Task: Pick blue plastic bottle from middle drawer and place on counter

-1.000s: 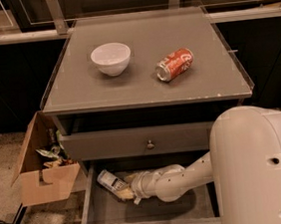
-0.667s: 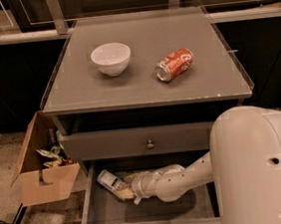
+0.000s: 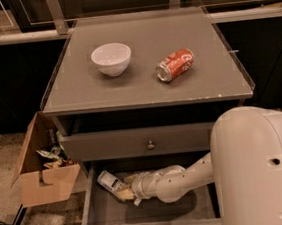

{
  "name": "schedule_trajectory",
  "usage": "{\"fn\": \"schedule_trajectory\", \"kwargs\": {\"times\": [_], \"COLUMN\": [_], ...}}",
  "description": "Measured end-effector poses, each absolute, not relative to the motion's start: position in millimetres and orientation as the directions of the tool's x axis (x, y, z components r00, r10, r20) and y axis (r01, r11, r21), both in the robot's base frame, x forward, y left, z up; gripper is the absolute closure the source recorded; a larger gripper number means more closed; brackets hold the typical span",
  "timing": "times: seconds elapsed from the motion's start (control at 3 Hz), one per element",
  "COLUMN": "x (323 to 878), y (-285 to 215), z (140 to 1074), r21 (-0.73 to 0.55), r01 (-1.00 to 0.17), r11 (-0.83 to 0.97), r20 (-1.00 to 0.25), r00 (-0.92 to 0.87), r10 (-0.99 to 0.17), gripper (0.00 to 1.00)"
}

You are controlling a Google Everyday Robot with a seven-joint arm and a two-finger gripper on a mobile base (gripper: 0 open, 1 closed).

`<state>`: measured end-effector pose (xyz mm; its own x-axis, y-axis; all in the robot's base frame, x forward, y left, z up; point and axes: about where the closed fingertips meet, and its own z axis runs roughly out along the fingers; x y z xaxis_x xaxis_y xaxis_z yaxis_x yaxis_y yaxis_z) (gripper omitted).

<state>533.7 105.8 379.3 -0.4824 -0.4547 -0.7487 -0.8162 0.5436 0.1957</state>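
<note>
The drawer stands pulled out at the bottom of the cabinet, its grey floor showing. The bottle lies on its side at about 10 o'clock on that floor, near the left wall and toward the back. One end points to 10 o'clock and the other to 4 o'clock, where it meets the gripper. The gripper is down inside the drawer, touching or just beside the bottle's near end at roughly 9 o'clock from the drawer's middle. Whether it is clamped on the bottle or loose around it cannot be told. The arm reaches in from 3 o'clock, its white forearm running across the drawer, with a large rounded white joint filling the view at 4 to 5 o'clock. Above the open drawer is a closed front with a small round knob. The counter tops the cabinet. A white bowl stands upright on it at about 10 o'clock. A red can lies on its side at about 2 o'clock, well apart from the bowl. On the floor at 9 o'clock from the cabinet, just beside the drawer's left wall, is an open cardboard box with crumpled scraps inside.
</note>
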Motion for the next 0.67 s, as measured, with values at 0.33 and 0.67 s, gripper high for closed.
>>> {"fn": "schedule_trajectory", "kwargs": {"times": [0.33,0.67], "x": [533.7,526.5], "y": [105.8,114.6], "z": [379.3,392.6], "r21": [0.196,0.225], "r01": [-0.816,-0.819], "r11": [0.544,0.527], "r20": [-0.749,-0.769], "r00": [-0.482,-0.482], "r10": [-0.455,-0.421], "gripper": [1.00,1.00]}}
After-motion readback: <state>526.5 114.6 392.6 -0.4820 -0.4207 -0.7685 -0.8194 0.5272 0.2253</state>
